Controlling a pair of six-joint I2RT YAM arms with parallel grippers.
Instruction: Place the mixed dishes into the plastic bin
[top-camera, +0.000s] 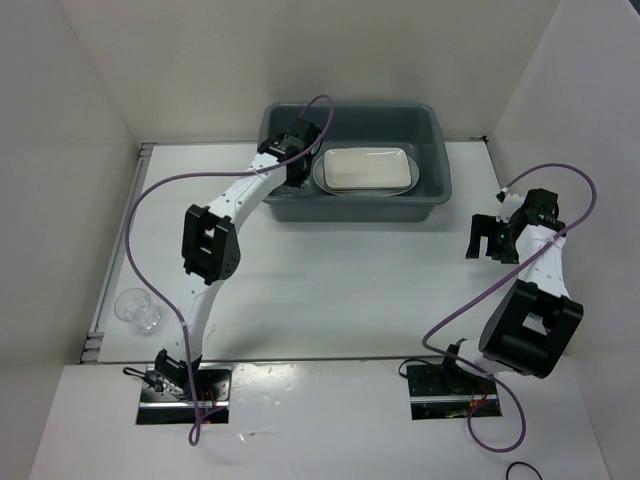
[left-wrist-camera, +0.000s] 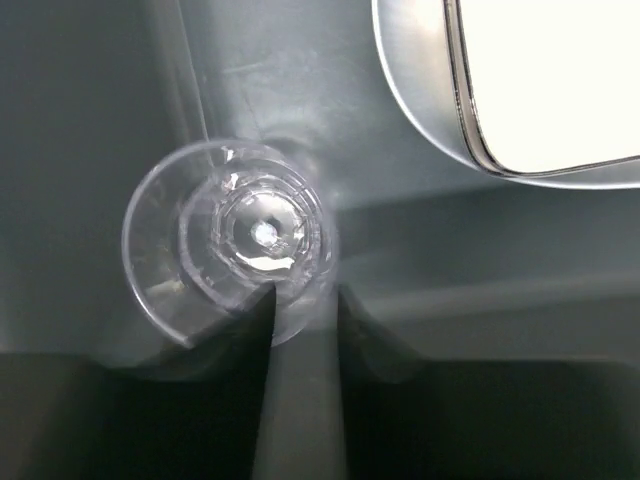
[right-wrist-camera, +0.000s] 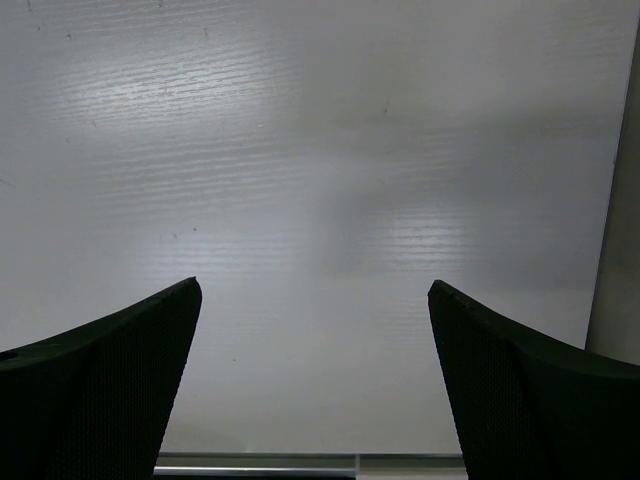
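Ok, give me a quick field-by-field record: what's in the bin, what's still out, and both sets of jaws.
bin: dark grey tub, far side of table
in bin: cream plate on white platter; glass cup at left end
on table: second glass cup, near left edge
left jaws: inside bin, narrowly parted at the cup; grip unclear
right jaws: wide apart over the table, holding nothing

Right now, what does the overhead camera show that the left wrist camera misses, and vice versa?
Only overhead: a small clear glass cup standing on the white table, and the right gripper, open. Only the wrist: a second clear glass cup inside the dark grey plastic bin, at the left gripper. Both: that bin and the cream rounded-rectangle plate in it.
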